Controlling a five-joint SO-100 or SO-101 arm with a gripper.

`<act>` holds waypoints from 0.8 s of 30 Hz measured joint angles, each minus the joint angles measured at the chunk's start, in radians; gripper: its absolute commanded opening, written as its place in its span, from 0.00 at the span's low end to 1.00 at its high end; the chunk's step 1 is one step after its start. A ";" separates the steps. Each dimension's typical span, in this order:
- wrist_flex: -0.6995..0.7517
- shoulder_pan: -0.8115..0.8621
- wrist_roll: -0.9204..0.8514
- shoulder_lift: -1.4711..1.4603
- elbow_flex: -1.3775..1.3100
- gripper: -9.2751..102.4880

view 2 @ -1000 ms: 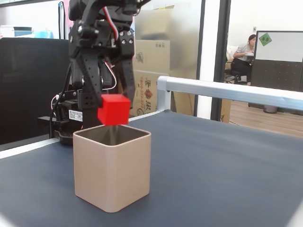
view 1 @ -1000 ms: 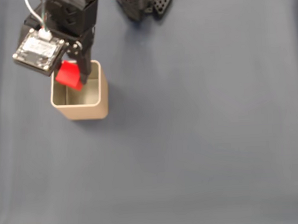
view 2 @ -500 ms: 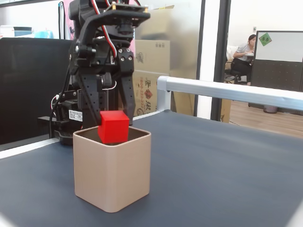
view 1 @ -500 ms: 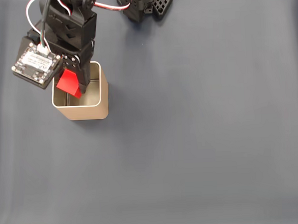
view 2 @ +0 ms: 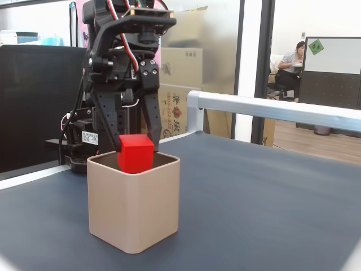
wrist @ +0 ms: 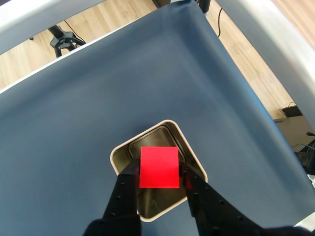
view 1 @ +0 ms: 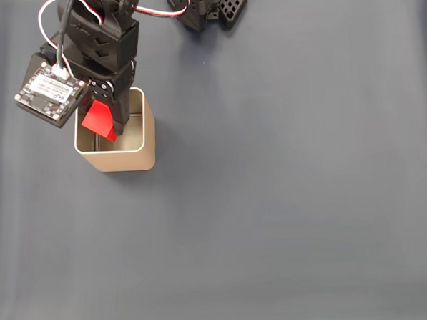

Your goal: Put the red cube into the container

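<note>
The red cube (view 1: 98, 119) (wrist: 159, 167) (view 2: 135, 153) hangs in the mouth of the container (view 1: 120, 159) (wrist: 196, 165) (view 2: 134, 212), a beige square tin near the table's left in a fixed view from above. My gripper (view 1: 103, 123) (wrist: 159, 172) (view 2: 135, 152) is shut on the cube, one black finger on each side. In a fixed view from the side, the cube's lower part sits below the tin's rim and its top half shows above it. The wrist view looks straight down at the cube over the shiny interior.
The dark blue table surface (view 1: 287, 199) spreads to the right and front of the tin. The arm's black base (view 1: 205, 6) stands at the far edge. A metal rail (view 2: 271, 107) borders the table, with boxes and a seated person (view 2: 290, 62) beyond.
The gripper has come down with the cube from just above the tin's rim until its lower part dipped inside. Over the last half second it sank only slightly.
</note>
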 measured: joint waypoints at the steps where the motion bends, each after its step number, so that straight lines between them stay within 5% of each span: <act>1: 0.000 0.000 0.000 0.000 0.005 0.24; 24: -0.055 0.000 0.003 0.023 0.046 0.42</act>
